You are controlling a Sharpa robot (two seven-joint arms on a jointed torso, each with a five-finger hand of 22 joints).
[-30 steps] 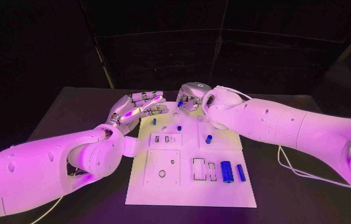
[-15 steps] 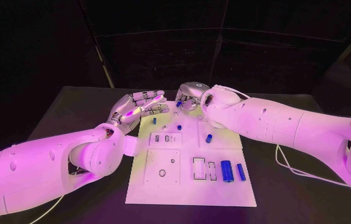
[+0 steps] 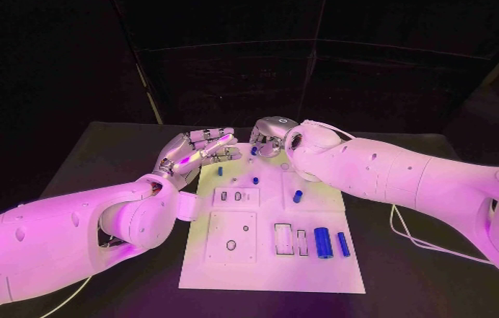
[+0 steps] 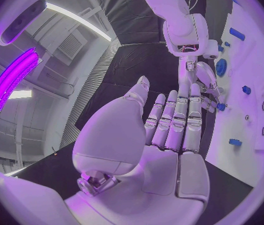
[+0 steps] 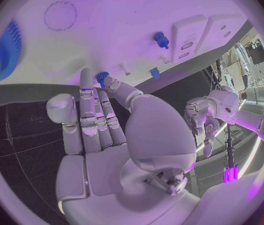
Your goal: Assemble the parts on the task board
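no readable text, labels or numbers

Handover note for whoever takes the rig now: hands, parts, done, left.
Right hand: over the far edge of the task board, part open, with a small blue part at its fingertips.
Left hand: open, fingers straight, holding nothing, at the board's far left corner.
Parts: two blue pegs stand mid-board; a short blue cylinder lies right of them; a large blue cylinder and a thin blue bar lie at the near right.
Done: little that I can confirm.
Left: place the loose pieces.
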